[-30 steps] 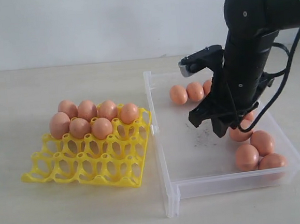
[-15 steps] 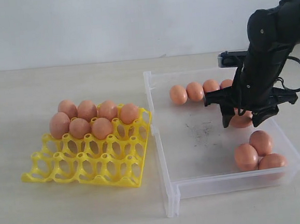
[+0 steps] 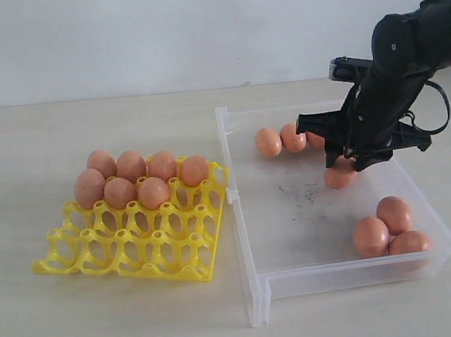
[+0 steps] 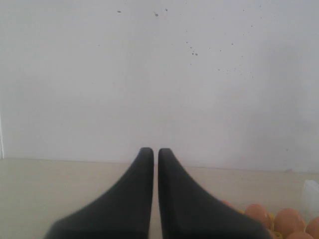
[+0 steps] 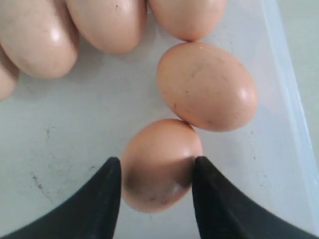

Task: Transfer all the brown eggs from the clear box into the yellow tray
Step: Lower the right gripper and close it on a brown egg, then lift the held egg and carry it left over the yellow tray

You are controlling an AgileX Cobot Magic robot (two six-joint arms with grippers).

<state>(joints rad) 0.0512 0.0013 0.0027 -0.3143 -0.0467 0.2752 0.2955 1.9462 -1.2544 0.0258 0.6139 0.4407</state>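
Right fingers (image 5: 104,199) pinch 1 brown egg (image 5: 159,164) between them inside the clear box (image 5: 284,84); a 2nd egg (image 5: 207,84) touches it beyond the fingertips. Left fingers (image 4: 142,169) pressed together.

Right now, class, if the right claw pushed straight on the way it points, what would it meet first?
The brown egg sitting between the fingers of the right claw. Just beyond it, touching it, lies a second egg, then probably the clear box floor; depth is unclear.
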